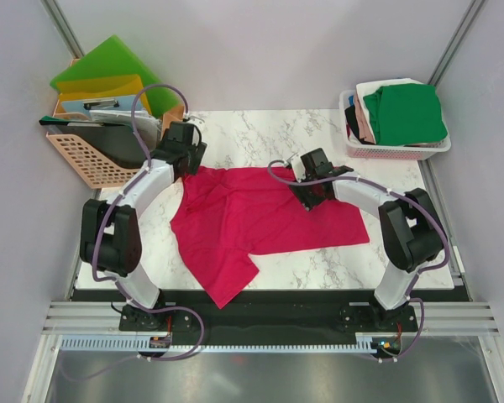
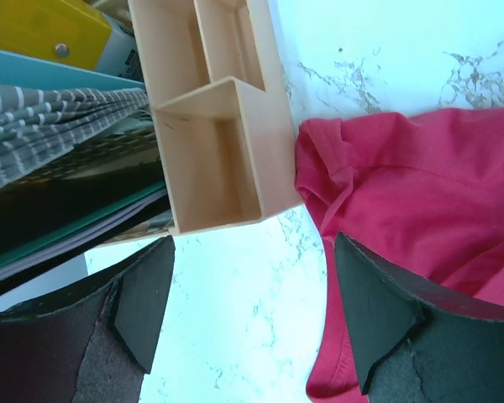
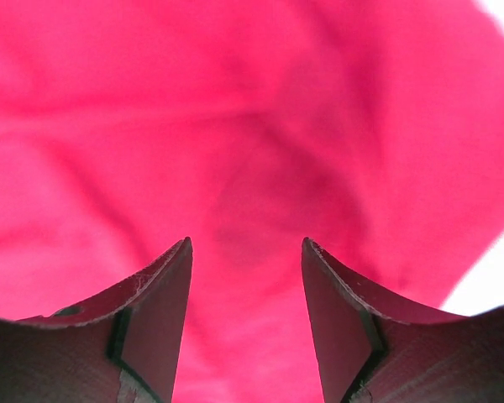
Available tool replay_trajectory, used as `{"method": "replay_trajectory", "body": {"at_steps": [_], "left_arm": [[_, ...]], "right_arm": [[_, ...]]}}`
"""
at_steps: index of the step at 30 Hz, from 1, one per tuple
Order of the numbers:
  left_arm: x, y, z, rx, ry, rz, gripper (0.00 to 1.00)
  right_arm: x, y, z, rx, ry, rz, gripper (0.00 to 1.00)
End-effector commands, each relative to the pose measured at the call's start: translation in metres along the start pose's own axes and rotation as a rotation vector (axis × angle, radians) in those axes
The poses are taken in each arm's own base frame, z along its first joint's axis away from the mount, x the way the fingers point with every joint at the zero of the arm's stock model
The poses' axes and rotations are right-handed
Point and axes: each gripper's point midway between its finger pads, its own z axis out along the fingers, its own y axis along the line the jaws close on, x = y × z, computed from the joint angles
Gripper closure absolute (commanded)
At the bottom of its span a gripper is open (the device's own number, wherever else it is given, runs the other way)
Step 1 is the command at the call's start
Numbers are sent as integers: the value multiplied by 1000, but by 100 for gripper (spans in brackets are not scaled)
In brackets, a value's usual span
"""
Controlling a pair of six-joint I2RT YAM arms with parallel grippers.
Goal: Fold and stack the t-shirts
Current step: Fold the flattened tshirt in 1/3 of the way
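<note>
Top view, left jaws: released and spread wide at the far-left corner of the crimson t-shirt [image 1: 260,222], close to the peach basket [image 1: 92,164].
Top view, right jaws: parted, grasping nothing, low over the shirt.
Top view, shirt: spread but rumpled on the table [image 1: 403,260], running from the left jaws to past the right jaws. Its near tip lapped the table's near edge.
Top view, open room: bare marble lay beyond both jaws toward the far edge. It also ran right of the right jaws up to the pink basket [image 1: 395,153], which held the green t-shirt [image 1: 403,113] and other folded shirts.
Top view, crowding: the green folder [image 1: 109,63] leaned beyond and left of the left jaws.
Left wrist view, jaws: the dark pads [image 2: 143,302] stood well apart with only bare table [image 2: 235,311] in the gap.
Left wrist view, shirt: its hemmed edge [image 2: 420,185] ran under the right-hand pad and ahead of it.
Left wrist view, edges: the peach tray [image 2: 218,159] sat straight ahead of the gap, its corner just beside the shirt's edge. Stacked folders [image 2: 34,25] crowded the left-hand side.
Right wrist view, jaws: parted, nothing pinched between them.
Right wrist view, shirt: crimson cloth [image 3: 235,126] filled the space ahead of and between the jaws, in soft folds.
Right wrist view, edges: the shirt's border curved past the right-hand tip, with white table [image 3: 496,277] showing outside it.
</note>
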Motion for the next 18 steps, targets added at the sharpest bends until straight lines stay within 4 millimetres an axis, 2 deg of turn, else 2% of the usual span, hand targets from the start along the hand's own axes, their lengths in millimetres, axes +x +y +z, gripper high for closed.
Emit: {"method": "replay_trajectory", "body": {"at_steps": [1,4,8,12,16,18], "left_arm": [[-4,2,-8,12,-37,24,16],[2,-8,-13,62,-35,-5,17],[11,-16,-16,90,-22,-11,17],[19,-19,-14,97,-5,6,17],[25,-24,-12,115,8,9,17],[29,-33,-11,151,16,-9,17]], "right_arm": [[-31,-57,-10,184,-106,117,38],[-36,-88,-7,262,-105,178,38],[-34,-107,4,305,-85,203,39],[-34,-113,8,307,-82,212,40],[-28,-108,10,286,-73,214,43],[-25,-105,9,278,-70,211,44]]}}
